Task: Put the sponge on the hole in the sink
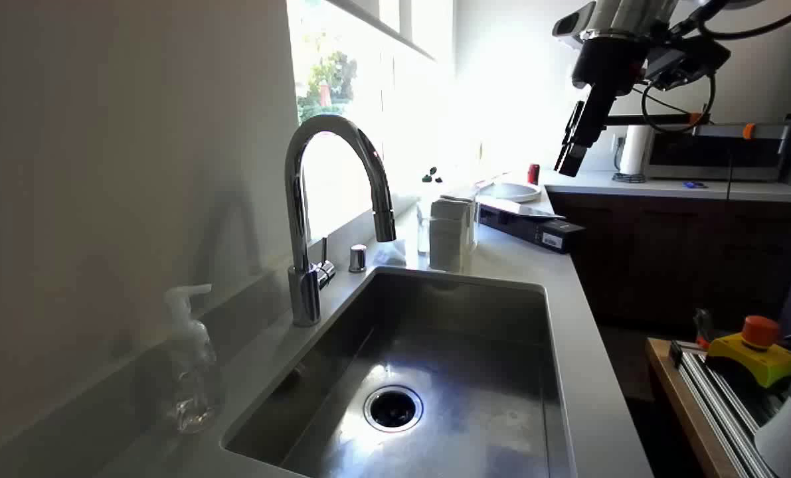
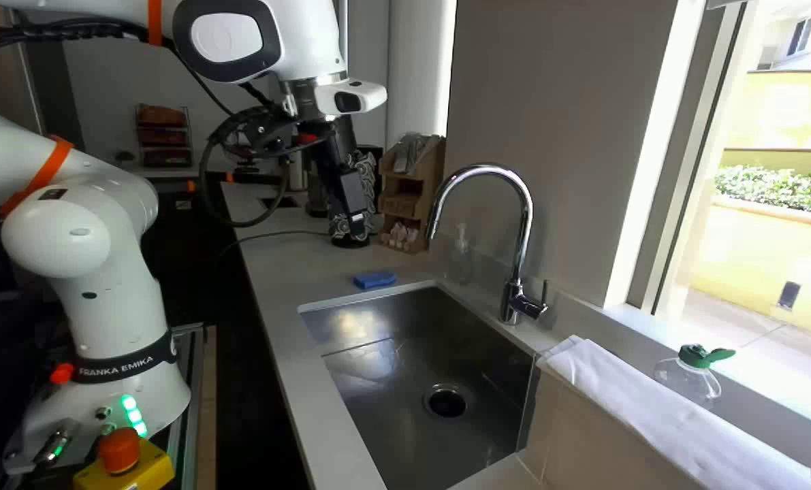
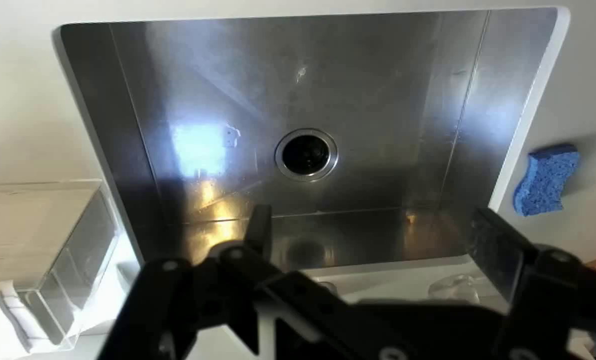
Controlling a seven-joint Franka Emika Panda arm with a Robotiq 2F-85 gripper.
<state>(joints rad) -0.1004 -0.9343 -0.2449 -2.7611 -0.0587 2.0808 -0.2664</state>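
In the wrist view, from the spread, empty gripper, the blue sponge lies between two and three o'clock, its long axis leaning from twelve toward one.

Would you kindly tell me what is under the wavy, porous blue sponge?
The sponge rests on the pale grey countertop beside the rectangular stainless steel sink; the patch directly beneath it is covered from view.

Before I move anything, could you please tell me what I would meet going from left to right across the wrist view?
The clear-sided box, the drain hole, a partly hidden clear object, the blue sponge.
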